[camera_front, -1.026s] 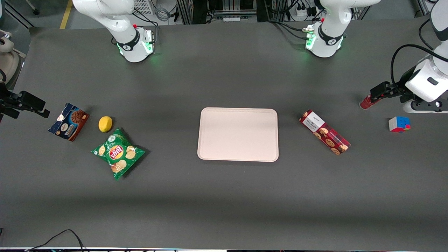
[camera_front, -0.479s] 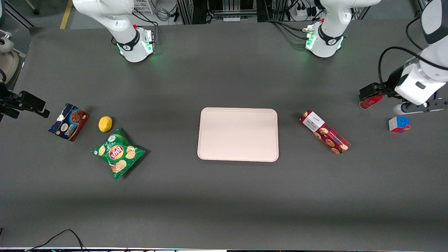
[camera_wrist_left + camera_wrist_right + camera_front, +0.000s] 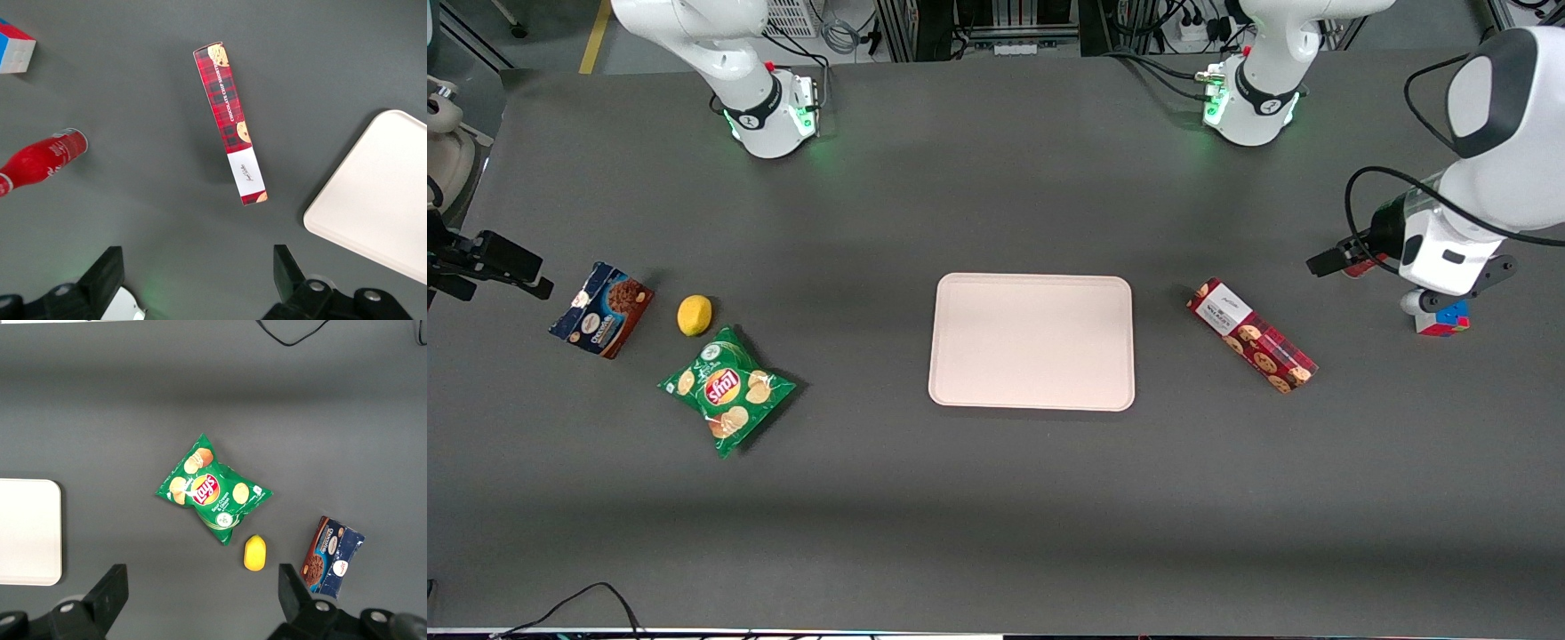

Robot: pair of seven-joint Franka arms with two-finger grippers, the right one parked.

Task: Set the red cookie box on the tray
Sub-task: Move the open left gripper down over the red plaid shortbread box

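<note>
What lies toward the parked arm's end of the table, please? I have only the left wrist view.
Observer: A green chip bag, a lemon and a dark blue cookie box lie there, all apart from the tray.
Operator: Thank you. Where does the tool stand relative to the red cookie box?
Observer: The tool is open and hangs above the table by the red bottle, off from the red cookie box toward the working arm's end, not over it.
</note>
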